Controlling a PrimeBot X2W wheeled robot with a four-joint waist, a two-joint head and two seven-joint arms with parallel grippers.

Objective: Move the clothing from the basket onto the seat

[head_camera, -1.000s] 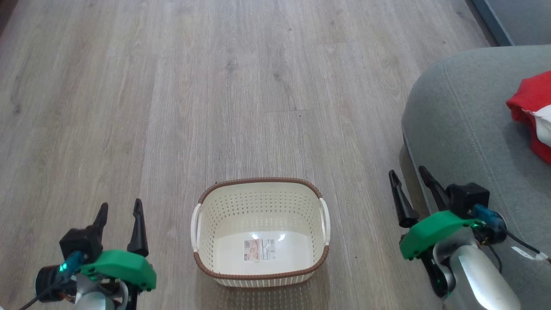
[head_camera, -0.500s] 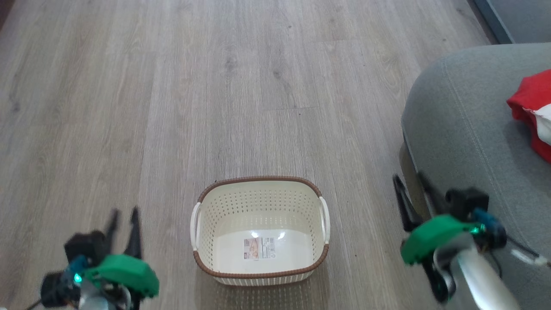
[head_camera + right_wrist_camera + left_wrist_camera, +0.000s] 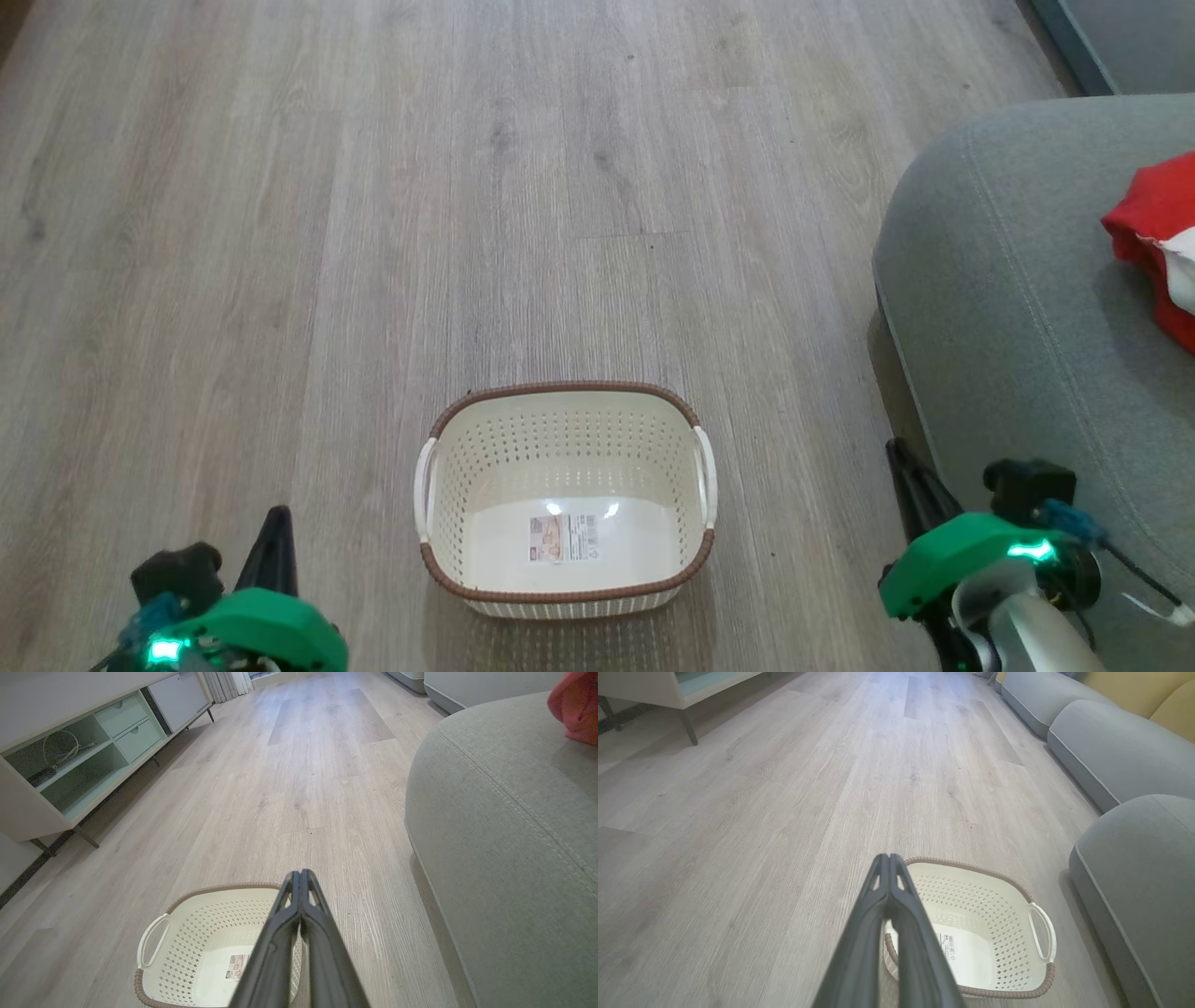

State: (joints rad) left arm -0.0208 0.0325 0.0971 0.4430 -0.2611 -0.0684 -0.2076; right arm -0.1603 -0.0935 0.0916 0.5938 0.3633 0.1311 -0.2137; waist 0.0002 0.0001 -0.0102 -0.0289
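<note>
The red clothing [image 3: 1154, 238] lies up on the seat [image 3: 1008, 308], right of and beyond the nearer right gripper [image 3: 299, 875], while the basket [image 3: 560, 385] sits empty between it and the left gripper [image 3: 888, 858], both pinched together on nothing.

The head camera looks steeply down at the floor [image 3: 373, 233]; both wrist cameras (low, forward-facing) share the basket [image 3: 560, 434].
</note>
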